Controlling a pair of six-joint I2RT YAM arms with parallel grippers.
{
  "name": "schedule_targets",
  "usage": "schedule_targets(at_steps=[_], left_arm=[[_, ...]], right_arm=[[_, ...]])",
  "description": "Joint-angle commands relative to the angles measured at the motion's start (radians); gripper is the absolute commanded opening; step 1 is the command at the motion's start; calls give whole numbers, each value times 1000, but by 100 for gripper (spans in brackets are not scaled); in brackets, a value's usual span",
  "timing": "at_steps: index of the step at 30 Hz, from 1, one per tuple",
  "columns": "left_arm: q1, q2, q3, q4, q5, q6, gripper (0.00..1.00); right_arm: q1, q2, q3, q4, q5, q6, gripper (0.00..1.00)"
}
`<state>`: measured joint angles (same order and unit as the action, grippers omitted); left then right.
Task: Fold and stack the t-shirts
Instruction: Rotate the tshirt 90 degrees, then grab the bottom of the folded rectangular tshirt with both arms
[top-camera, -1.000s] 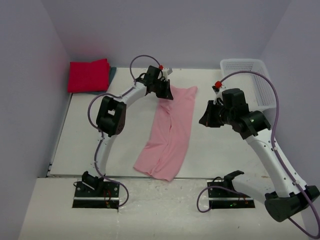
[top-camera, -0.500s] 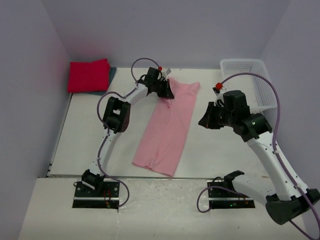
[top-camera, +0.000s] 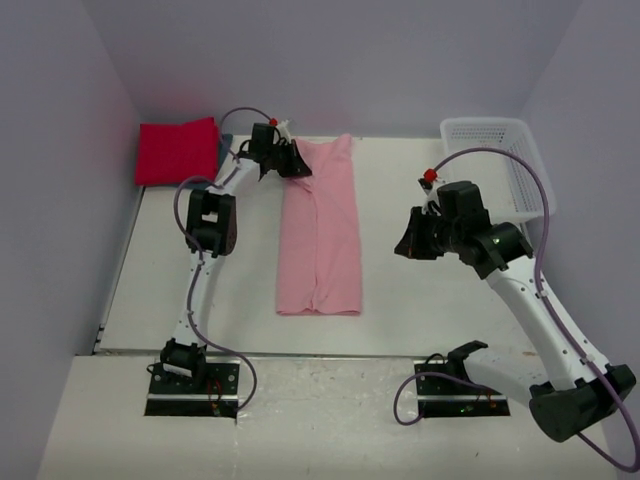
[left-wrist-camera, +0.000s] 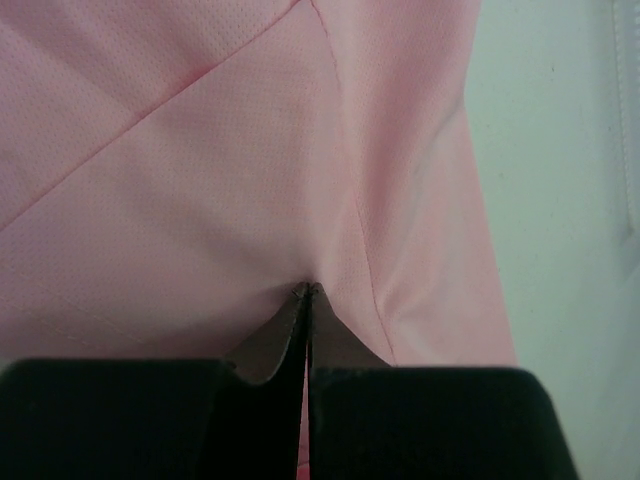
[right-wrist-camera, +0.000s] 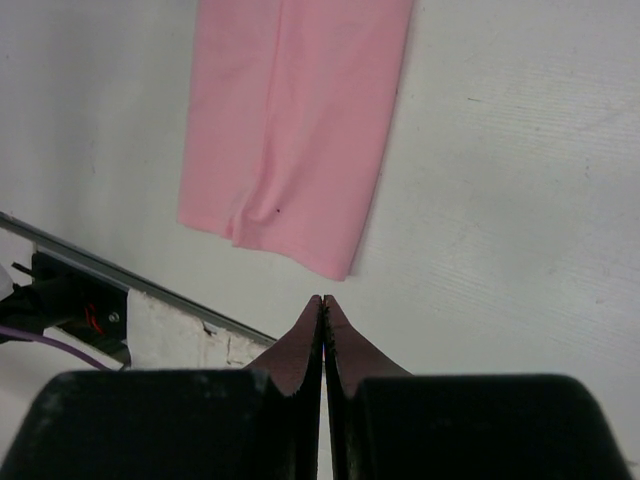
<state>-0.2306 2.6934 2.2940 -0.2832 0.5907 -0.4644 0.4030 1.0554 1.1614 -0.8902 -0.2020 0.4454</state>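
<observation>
The long pale pink cloth t-shirt lies as a narrow strip down the middle of the white table. My left gripper pinches its far corner. My right gripper hangs beside it, pressed together and empty. The crimson folded t-shirt sits far left.

1 pink tee, 1 red folded tee, 1 mesh basket, 2 pincers: left pincer, right pincer.
</observation>
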Motion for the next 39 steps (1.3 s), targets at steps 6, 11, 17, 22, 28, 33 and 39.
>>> schedule_targets(at_steps=[6,11,17,22,28,33,39], left_arm=[[-12,-20,28,85,52,-20,0],[-13,-104,-63,159,69,-14,5],[-16,-130,-50,101,52,13,10],[-18,-178,-116,104,24,18,11],[-18,-221,-189,116,5,20,10],[-18,-245,-208,110,-3,29,11],[-18,-273,-245,81,-29,44,11]], right_arm=[[37,44,-71,79,-30,6,0],[45,40,-112,105,-30,4,0],[48,38,-147,123,-33,4,0],[49,23,-167,126,-33,4,0],[49,9,-192,134,-39,4,0],[49,2,-200,132,-36,4,0],[49,-29,-203,128,-33,6,0]])
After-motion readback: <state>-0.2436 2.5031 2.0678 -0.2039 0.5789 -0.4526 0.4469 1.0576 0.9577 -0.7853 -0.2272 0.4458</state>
